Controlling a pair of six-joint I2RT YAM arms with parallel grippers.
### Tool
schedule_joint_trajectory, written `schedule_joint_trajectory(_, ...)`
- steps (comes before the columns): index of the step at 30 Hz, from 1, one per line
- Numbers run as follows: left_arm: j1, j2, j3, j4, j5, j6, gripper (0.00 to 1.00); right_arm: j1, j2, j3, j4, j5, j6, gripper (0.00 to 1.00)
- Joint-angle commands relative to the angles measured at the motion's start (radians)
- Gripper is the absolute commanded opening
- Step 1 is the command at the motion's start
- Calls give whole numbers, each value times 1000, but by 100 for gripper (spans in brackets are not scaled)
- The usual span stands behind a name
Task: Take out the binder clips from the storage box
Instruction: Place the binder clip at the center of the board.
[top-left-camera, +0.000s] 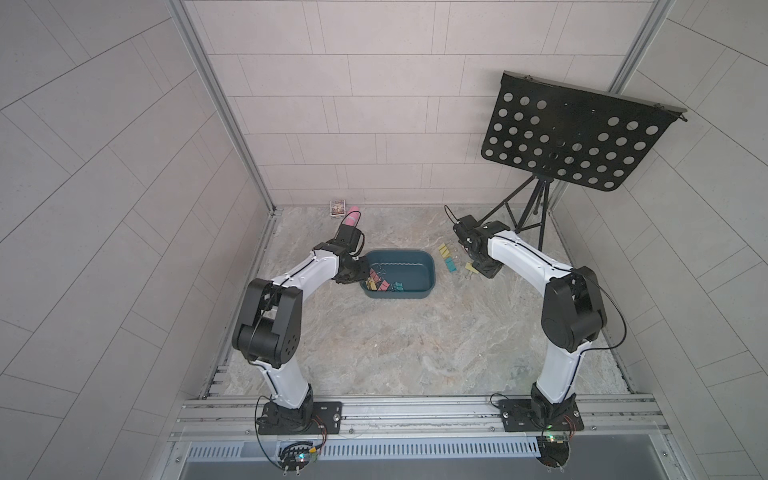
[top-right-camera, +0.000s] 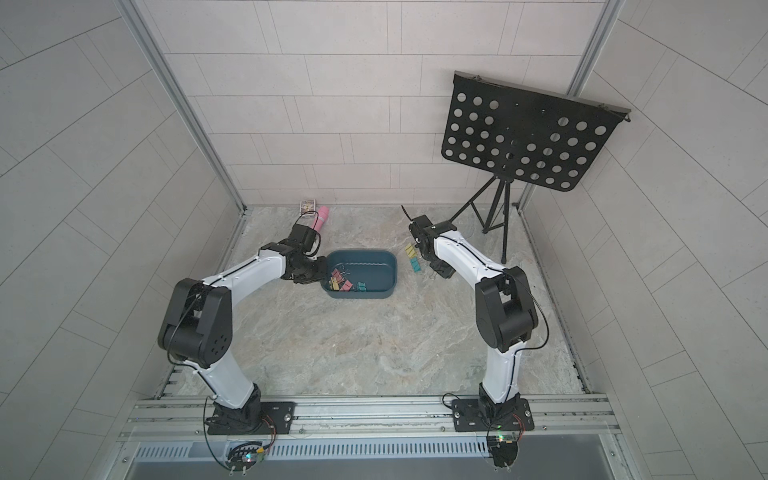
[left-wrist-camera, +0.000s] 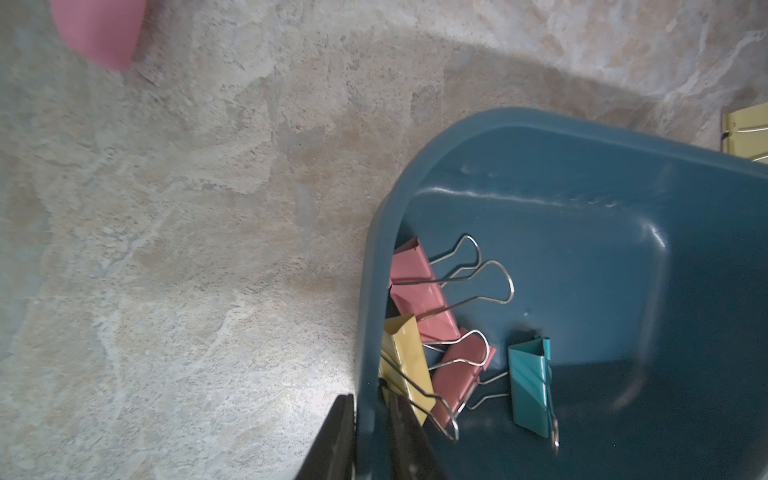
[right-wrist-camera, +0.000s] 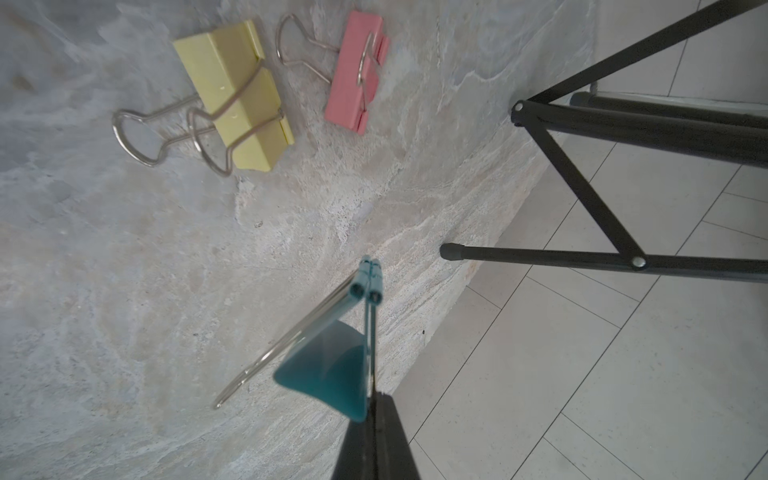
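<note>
At centre frame, several binder clips (top-left-camera: 380, 285) sit in storage box (top-left-camera: 415, 266), left gripper (left-wrist-camera: 370, 401) pinching its rim; right gripper (right-wrist-camera: 374, 401) grips teal clip (right-wrist-camera: 328, 370) outside.

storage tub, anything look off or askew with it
Nothing spilled or damaged. The left hand pinches the wall of the shallow dark teal plastic tub, and the pink, yellow and teal folding clips inside crowd that corner.

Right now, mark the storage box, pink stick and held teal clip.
storage box (top-left-camera: 409, 272): in a top view, bare floor.
pink stick (top-left-camera: 352, 216): in a top view, visible middle.
teal clip (right-wrist-camera: 328, 365): right wrist view, folded body.
</note>
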Motion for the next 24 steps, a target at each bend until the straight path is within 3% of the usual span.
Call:
schedule_joint_trajectory(1, 6, -40, 4, 1, 2, 14, 24, -26, 46, 29, -49, 31, 25, 0)
schedule_joint_trajectory(24, 7, -14, 12, -1, 2, 19, 24, -75, 182, 58, -17, 20, 27, 0)
